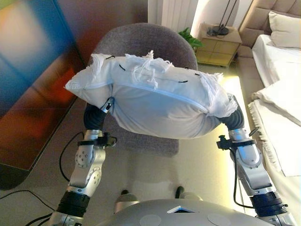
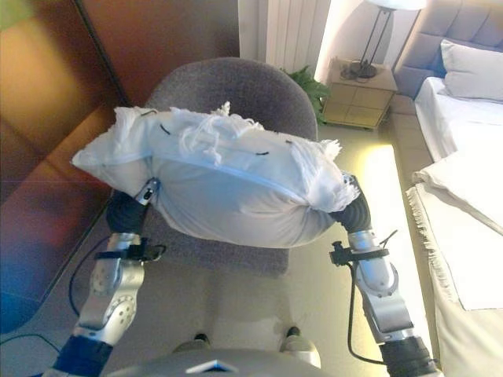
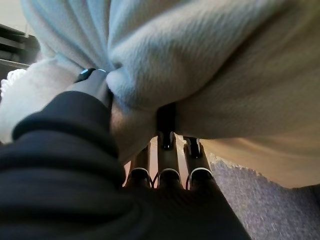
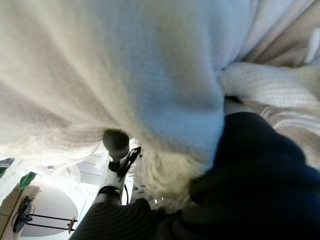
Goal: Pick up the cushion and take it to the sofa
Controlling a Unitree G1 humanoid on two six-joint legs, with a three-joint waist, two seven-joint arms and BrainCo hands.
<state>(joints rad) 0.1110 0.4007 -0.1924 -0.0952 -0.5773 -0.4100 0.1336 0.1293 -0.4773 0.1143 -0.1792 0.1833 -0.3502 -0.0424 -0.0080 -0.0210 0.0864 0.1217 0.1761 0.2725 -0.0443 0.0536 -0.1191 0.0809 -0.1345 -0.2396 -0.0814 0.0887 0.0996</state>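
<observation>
Bedroom, grey chair (image 1: 141, 42) ahead, bed (image 1: 277, 94) to the right: white cushion (image 1: 155, 106) held aloft between left hand (image 3: 165, 150) and right hand (image 4: 116, 142), both grips hidden in fabric, cannot tell; soft bulk could slip while walking.

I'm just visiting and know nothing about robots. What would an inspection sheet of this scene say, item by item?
Surface: grey upholstered chair under the load; pale floor around it.
Job's things: white cushion with fringed corners, held up between both arms above the chair; no sofa seen.
Clutter: nothing seen.
Hands: left robot hand pressed under the cushion's edge, fingertips hidden; right robot hand buried in the fabric.
Cables: nothing seen apart from the robot's own and the lamp's cord.
Surroundings: bed, bedside table with lamp, green plant, dark wall panel.
</observation>
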